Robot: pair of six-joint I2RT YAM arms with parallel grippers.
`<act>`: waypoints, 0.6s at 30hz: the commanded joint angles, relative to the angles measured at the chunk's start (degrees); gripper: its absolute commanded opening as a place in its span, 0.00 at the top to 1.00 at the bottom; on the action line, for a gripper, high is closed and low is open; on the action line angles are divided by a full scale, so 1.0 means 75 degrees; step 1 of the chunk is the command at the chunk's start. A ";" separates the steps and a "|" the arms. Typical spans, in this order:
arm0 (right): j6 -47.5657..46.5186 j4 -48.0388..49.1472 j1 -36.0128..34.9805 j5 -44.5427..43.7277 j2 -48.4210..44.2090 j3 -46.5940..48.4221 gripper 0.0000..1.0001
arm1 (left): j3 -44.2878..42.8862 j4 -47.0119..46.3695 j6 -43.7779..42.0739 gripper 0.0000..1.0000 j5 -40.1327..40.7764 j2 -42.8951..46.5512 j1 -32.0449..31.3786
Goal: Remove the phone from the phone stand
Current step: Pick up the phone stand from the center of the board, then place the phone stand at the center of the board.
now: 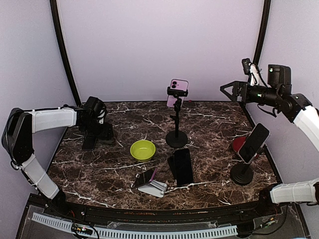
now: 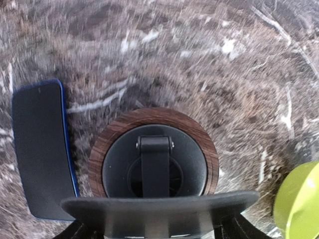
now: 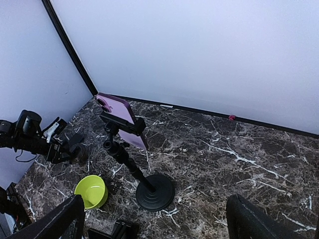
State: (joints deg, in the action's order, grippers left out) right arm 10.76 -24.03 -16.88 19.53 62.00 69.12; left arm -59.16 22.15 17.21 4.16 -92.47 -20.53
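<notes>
A dark phone with a blue edge lies flat on the marble, just left of a round phone stand with a wood-grain rim. The stand's dark cradle plate is bare and crosses the bottom of the left wrist view. My left gripper grips this stand at the table's left. Its fingers stand apart with the stand held between them; only their tips show in the lower corners. My right gripper is raised at the back right, open and holding nothing.
A purple phone is clamped on a tall black stand at centre back. Another phone leans on a black stand at right. A black phone, a white folding stand and a green bowl sit mid-table.
</notes>
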 commanded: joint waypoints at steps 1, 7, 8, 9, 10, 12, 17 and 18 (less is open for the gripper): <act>-0.0098 0.0220 -0.0046 0.0013 -0.0268 -0.0055 0.01 | -0.1175 0.0560 -0.0469 0.38 0.0171 -0.0106 -0.0027; -0.0163 0.0152 -0.0052 0.0056 -0.0408 -0.0046 0.01 | -0.2828 0.1219 -0.1049 0.37 0.0087 -0.0839 0.0211; -0.0176 0.0146 -0.0052 0.0040 -0.0424 -0.0052 0.01 | -0.3157 0.1334 -0.1123 0.37 0.0036 -0.0990 0.0297; -0.0178 0.0136 -0.0052 0.0035 -0.0445 -0.0061 0.01 | -0.3461 0.1435 -0.1193 0.37 -0.0023 -0.1153 0.0381; -0.0190 0.0137 -0.0049 0.0026 -0.0465 -0.0064 0.01 | -0.3734 0.1560 -0.1261 0.37 -0.0052 -0.1302 0.0461; -0.0203 0.0147 -0.0050 -0.0006 -0.0494 -0.0087 0.01 | -0.4299 0.1776 -0.1319 0.37 -0.0013 -0.1615 0.0609; -0.0206 0.0173 -0.0047 0.0027 -0.0503 -0.0099 0.01 | -0.4719 0.1796 -0.1431 0.37 -0.0202 -0.1880 0.1049; -0.0205 0.0173 -0.0053 0.0055 -0.0499 -0.0099 0.01 | -0.4707 0.1743 -0.1463 0.37 -0.0335 -0.1896 0.1179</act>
State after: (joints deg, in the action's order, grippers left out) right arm 9.72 -24.05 -16.88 19.53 59.09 68.95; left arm -92.33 33.43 8.05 3.70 -107.22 -14.48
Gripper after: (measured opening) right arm 0.994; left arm 0.726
